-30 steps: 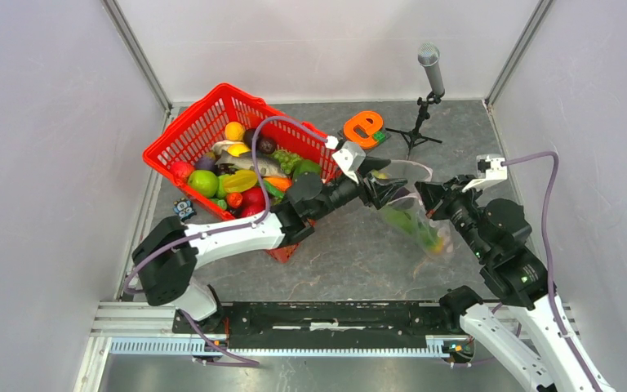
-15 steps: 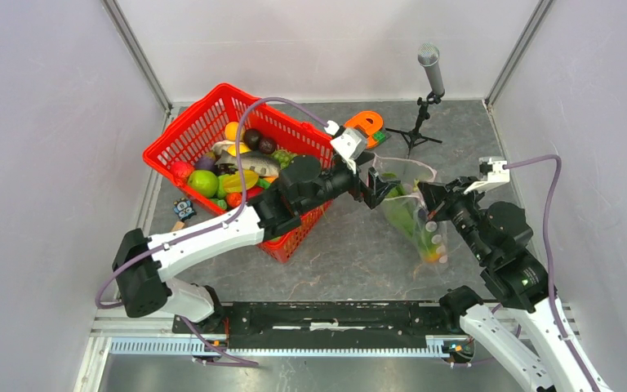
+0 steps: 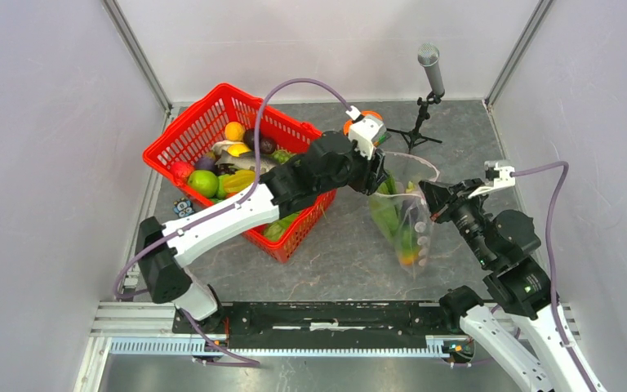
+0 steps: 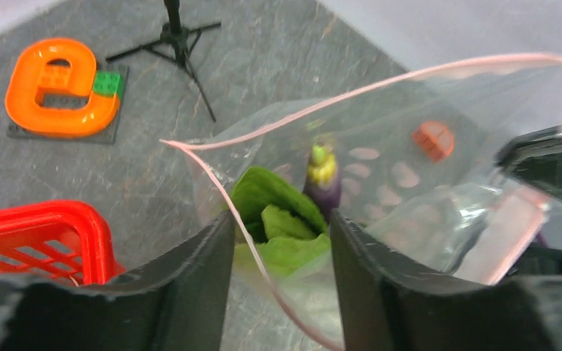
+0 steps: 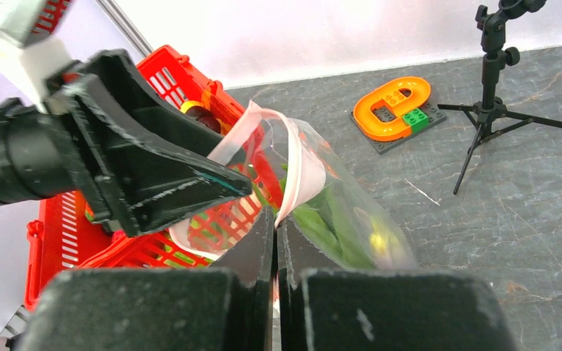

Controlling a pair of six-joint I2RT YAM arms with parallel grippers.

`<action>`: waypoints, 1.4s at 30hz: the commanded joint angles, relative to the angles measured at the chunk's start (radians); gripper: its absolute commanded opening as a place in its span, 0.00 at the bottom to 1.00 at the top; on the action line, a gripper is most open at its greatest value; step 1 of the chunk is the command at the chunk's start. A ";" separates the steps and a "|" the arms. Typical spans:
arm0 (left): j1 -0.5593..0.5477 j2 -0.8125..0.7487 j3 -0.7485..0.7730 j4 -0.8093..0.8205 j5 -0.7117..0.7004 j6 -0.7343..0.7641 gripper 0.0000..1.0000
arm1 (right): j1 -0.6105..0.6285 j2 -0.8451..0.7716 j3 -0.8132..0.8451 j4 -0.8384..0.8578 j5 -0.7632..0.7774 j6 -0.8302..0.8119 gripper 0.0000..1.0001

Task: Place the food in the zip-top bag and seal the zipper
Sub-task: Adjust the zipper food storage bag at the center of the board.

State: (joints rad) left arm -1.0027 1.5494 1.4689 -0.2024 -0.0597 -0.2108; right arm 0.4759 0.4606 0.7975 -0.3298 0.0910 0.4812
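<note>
The clear zip-top bag (image 3: 418, 233) hangs upright between both grippers, mouth up and gaping. Its pinkish zipper strip (image 4: 351, 91) curves round the mouth. Inside lie a green leafy vegetable (image 4: 278, 219), a purple eggplant (image 4: 323, 183) and a small orange piece (image 4: 433, 139); from above the greens (image 3: 388, 214) sit over an orange bit (image 3: 408, 257). My left gripper (image 4: 282, 256) is open, and the bag's near mouth edge runs between its jaws. My right gripper (image 5: 276, 227) is shut on the zipper strip (image 5: 296, 168) at the bag's right side (image 3: 433, 198).
A red mesh basket (image 3: 181, 135) full of toy produce stands left of the bag, under my left arm. An orange toy on a grey plate (image 4: 62, 88) and a microphone tripod (image 3: 429, 82) stand at the back. A small toy (image 3: 184, 208) lies beside the basket.
My left gripper has turned at the bag's mouth. The bag has gone from slanting to hanging upright, and the food at its bottom has swung left with it. My right gripper kept its hold.
</note>
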 commanded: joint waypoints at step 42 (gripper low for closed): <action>0.027 0.004 0.018 0.087 0.019 -0.021 0.02 | 0.003 0.399 0.505 -0.446 -0.088 -0.260 0.62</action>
State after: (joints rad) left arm -0.9783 1.6066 1.4879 -0.1822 -0.0673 -0.2237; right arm 0.4759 0.8268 1.3293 -0.7506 0.0471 0.2115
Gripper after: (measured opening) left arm 0.037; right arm 0.617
